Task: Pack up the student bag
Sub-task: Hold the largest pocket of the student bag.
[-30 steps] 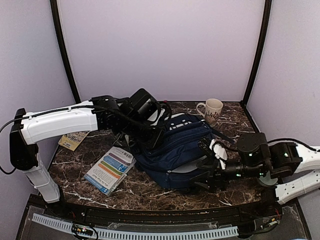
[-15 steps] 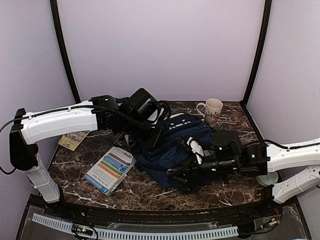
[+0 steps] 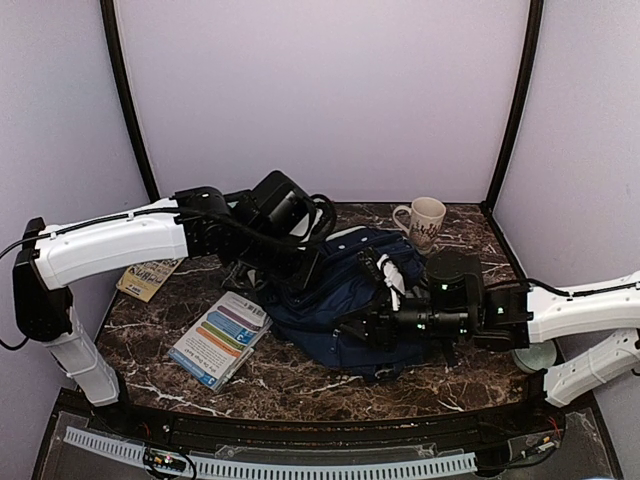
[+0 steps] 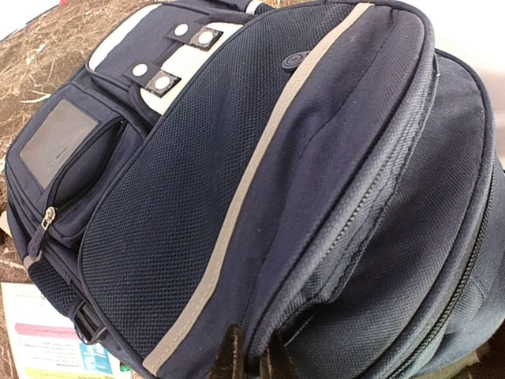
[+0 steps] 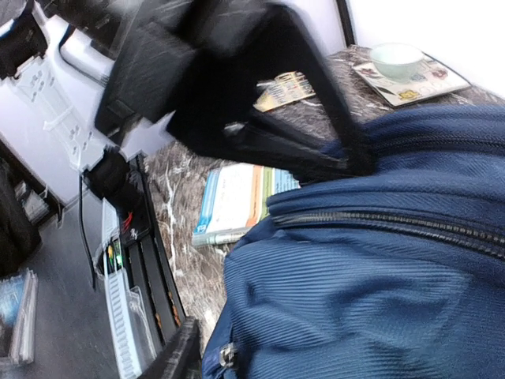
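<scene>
A large navy-blue fabric student bag [image 3: 322,325] with a pale diagonal stripe lay slumped in the middle of the dark marbled counter [image 3: 300,388], with a glossy booklet with coloured bands [image 3: 220,340] just beside it on the left and a cream patterned mug [image 3: 425,220] near its far right corner. The left claw [image 4: 254,357], reaching in from the left, had its dark tips drawn close on a raised ridge of the bag's fabric beside a zip seam, apparently pinching it. The right claw [image 3: 358,298], coming from the right, was partly open and closing over the bag's near side, one finger above the cloth and the other low beside a zip pull, gripping nothing. The zips in view looked closed, so packing appeared hardly begun, with a compartment yet to be opened. The hold seemed fragile: the left claw's purchase was only a thin fold of slack cloth, and a pull could let it slide free or drag the whole bag rather than tension the zip. A shifting bag could shove the booklet toward the near edge or knock the mug. The two arms worked close together over the bag, so a careless reach by the right claw risked striking the left or snagging a strap.
</scene>
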